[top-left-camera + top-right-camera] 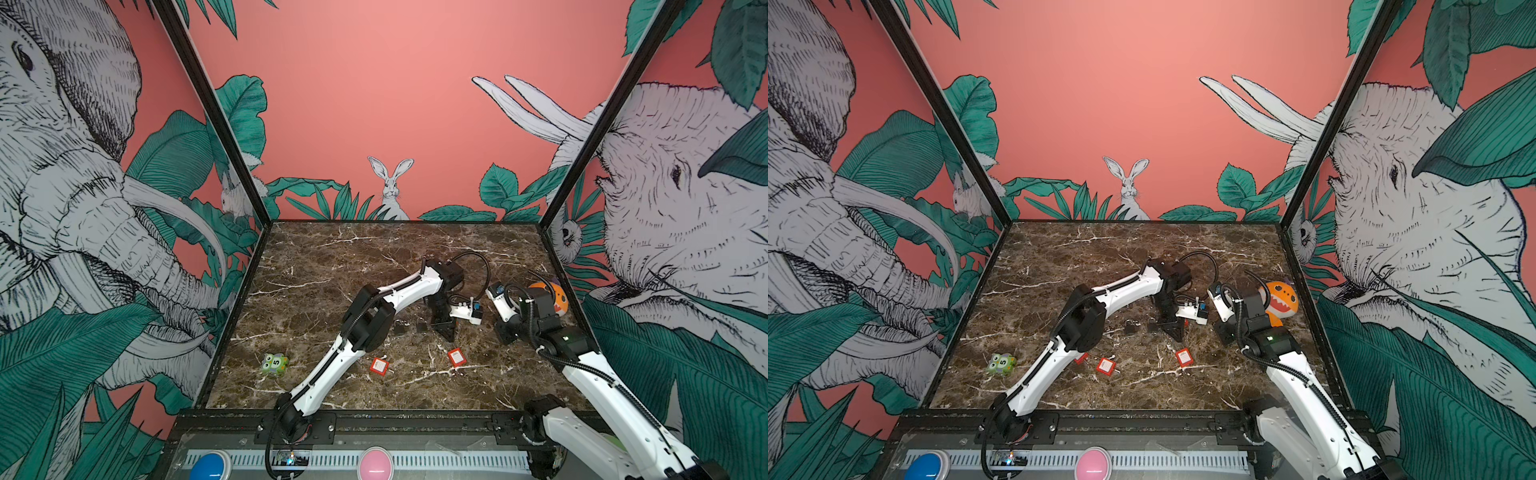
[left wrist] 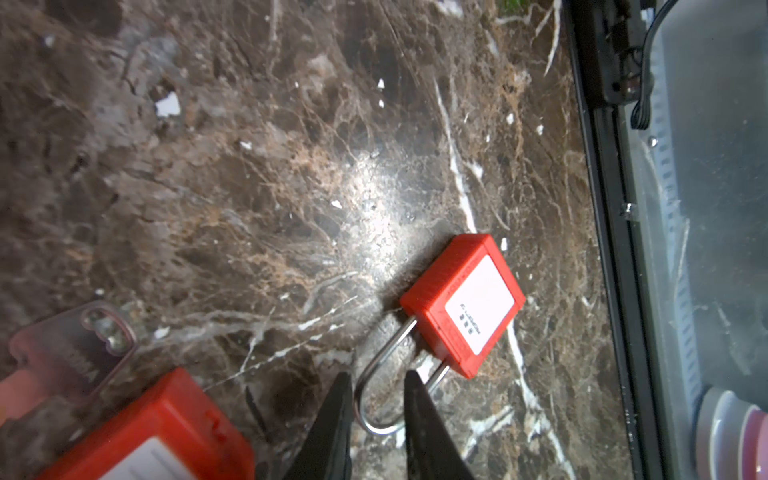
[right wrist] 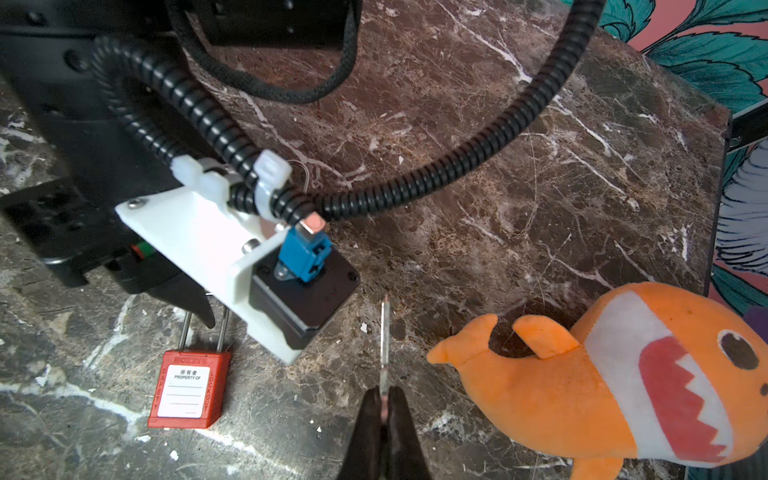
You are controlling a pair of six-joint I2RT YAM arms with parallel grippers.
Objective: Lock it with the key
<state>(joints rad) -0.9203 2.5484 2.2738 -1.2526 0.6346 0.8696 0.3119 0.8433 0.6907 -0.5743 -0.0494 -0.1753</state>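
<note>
Left wrist view: red padlock (image 2: pixel 461 305) lying flat on the marble tabletop (image 2: pixel 249 187), left gripper (image 2: pixel 376 376) parted a little, fingers (image 2: pixel 332 428) astride the steel shackle (image 2: pixel 387 354), clamping nothing; touching the shackle or just clear of it, impossible to tell. Judged rigid, compact and fairly light: hard plastic case, thin slick shackle, apt to skate on the polished stone under a push from a key. Best taken across the flat sides of the case, or pinned by the shackle, leaving the end opposite the shackle free. Both shackle legs entering the case; latched or not, impossible to say. Right wrist view: right gripper (image 3: pixel 385 392) clamped on the key (image 3: pixel 385 345), blade edge-on and pointing away, near the red padlock (image 3: pixel 189 388) but apart from it. Key judged thin, stiff and slippery, prone to twisting in a pinch; better gripped flat across the head. Both top views, for the count: two red padlocks in plain sight, the task's one just in front of the left gripper (image 1: pixel 447 332), a spare red padlock (image 1: pixel 379 365) beside the left arm; two small dark padlocks (image 1: pixel 400 327) side by side; one green number block (image 1: pixel 275 364); one orange shark plush (image 1: pixel 559 297); one key, too small to make out here. In a top view, also one red scrap (image 1: pixel 1081 358) half behind the left arm, too hidden to name.
</note>
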